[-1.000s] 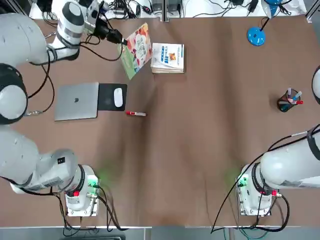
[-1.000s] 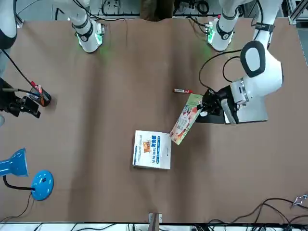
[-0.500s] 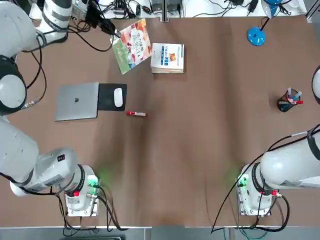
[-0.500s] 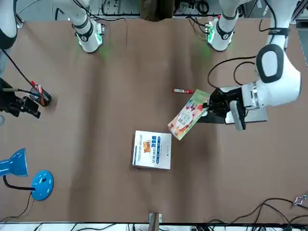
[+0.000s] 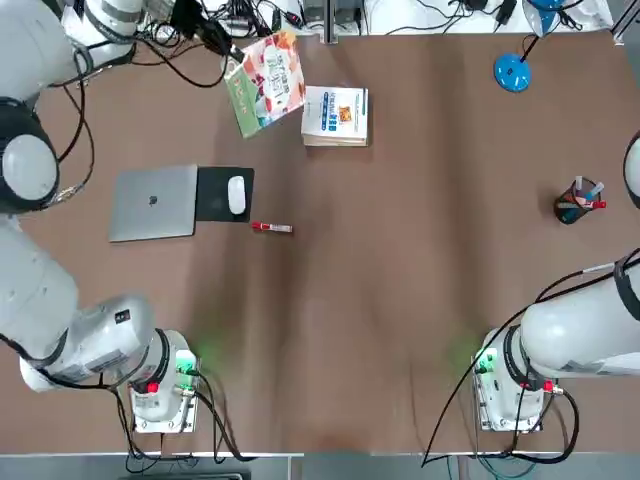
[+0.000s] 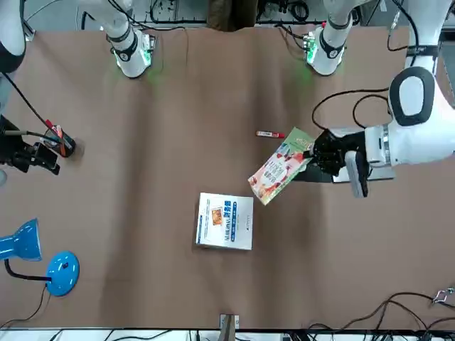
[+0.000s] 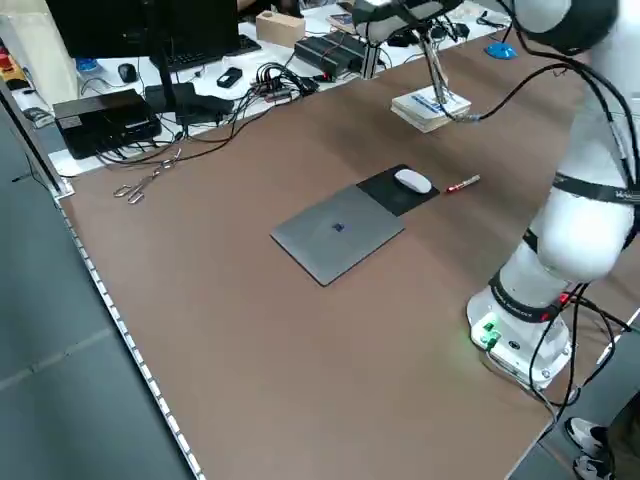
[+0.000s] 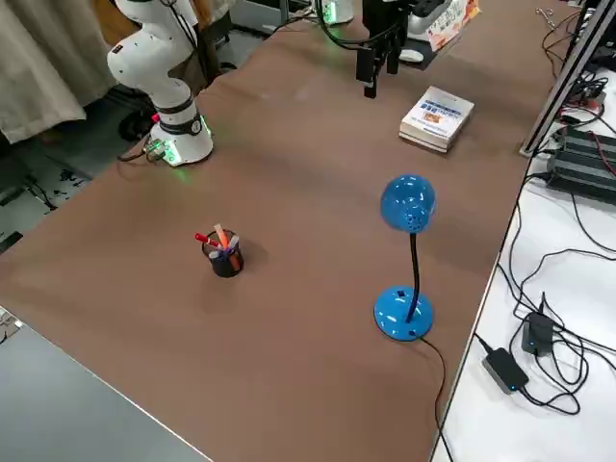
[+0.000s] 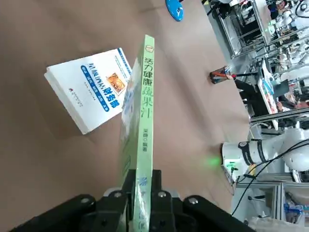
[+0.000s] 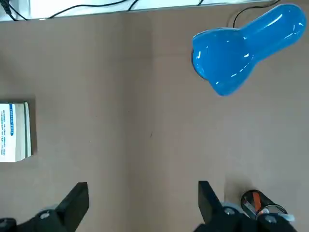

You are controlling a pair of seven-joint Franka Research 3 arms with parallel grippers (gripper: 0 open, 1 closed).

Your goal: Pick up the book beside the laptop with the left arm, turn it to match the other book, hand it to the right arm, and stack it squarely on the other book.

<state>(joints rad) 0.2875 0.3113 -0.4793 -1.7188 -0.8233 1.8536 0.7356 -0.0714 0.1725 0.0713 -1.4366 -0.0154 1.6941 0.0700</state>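
The book [image 5: 267, 82], peach-orange with a green edge, hangs tilted above the table's far side, just left of the other book [image 5: 336, 115] in the top view. My left gripper [image 5: 225, 52] is shut on its green edge; the left wrist view shows the gripper [image 9: 140, 181] clamping the book's [image 9: 143, 96] spine, with the other book [image 9: 89, 87] lying flat below. The silver laptop [image 5: 153, 202] lies closed at the left. My right gripper [image 10: 143, 195] stands open and empty, hovering high above the table.
A black mouse pad [image 5: 212, 195] with a white mouse [image 5: 236, 193] lies beside the laptop, and a red marker [image 5: 271, 227] lies just in front of them. A blue desk lamp [image 5: 512, 70] stands at the far right, near the pen cup [image 5: 578, 200]. Cables run along the far edge.
The left arm has carried the book up and toward the table's far edge, swinging it round a little. The right arm has not moved.
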